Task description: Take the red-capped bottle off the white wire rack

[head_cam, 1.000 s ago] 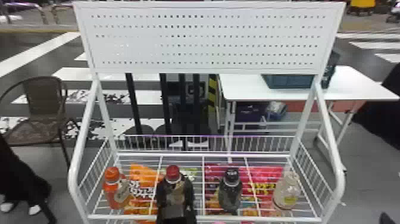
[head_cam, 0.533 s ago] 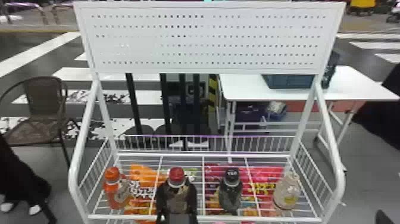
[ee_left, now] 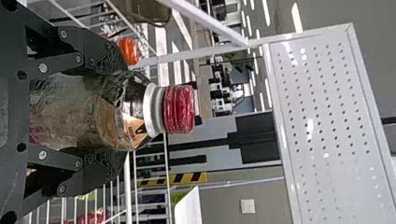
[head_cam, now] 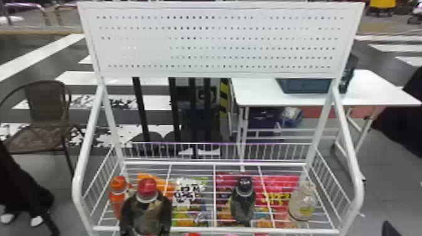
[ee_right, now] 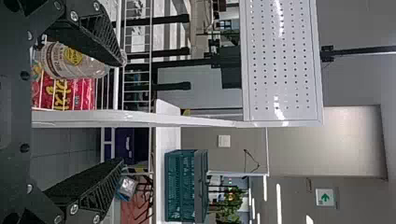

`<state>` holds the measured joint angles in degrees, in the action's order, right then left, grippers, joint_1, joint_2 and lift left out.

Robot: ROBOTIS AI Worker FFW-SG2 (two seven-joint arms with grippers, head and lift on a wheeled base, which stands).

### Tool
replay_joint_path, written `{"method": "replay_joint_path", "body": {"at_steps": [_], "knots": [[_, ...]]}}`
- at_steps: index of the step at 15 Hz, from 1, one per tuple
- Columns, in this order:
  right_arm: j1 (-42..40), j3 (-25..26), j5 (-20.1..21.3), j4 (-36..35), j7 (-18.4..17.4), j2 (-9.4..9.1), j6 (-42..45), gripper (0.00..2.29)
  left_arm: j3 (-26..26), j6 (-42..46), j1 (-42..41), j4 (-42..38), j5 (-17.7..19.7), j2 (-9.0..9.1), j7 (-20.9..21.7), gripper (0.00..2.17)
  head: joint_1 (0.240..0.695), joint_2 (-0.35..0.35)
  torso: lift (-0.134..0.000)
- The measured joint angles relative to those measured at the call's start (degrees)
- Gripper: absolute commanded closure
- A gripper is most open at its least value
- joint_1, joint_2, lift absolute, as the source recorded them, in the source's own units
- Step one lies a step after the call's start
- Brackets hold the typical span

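The left gripper (ee_left: 122,112) pinches the red-capped bottle (head_cam: 146,213) around its upper body, at the white wire rack's (head_cam: 282,230) near left; likely weighty and slippery, it suits that hold. The right gripper (ee_right: 119,113) is spread.

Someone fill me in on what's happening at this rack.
The robot's left gripper has the red-capped bottle clamped upright between its fingers, at the front edge of the white wire rack, apparently on its way off. The right gripper is open and empty. An orange-capped bottle, a dark-capped one and a pale one stand in the rack.
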<state>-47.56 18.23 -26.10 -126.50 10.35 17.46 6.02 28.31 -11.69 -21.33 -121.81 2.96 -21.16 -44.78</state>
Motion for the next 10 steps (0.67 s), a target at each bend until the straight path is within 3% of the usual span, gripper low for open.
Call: {"method": "replay_joint_path", "body": {"at_steps": [4,8,10], "knots": [[0.4,0.0,0.0,0.4,-0.1,0.25,0.0,0.17,-9.4,3.5,-7.1,-6.6,0.6,-1.61,4.8,1.33,0.499,0.000,0.000],[0.5,0.0,0.1,0.6,-0.1,0.27,-0.2,0.17,-19.9,13.9,-13.5,-9.1,5.5,-1.28,18.5,1.33,0.499,0.000,0.000],[0.5,0.0,0.0,0.7,-0.1,0.22,-0.2,0.17,-21.6,14.8,-14.4,-9.2,6.8,-1.10,19.2,1.33,0.499,0.000,0.000]]}}
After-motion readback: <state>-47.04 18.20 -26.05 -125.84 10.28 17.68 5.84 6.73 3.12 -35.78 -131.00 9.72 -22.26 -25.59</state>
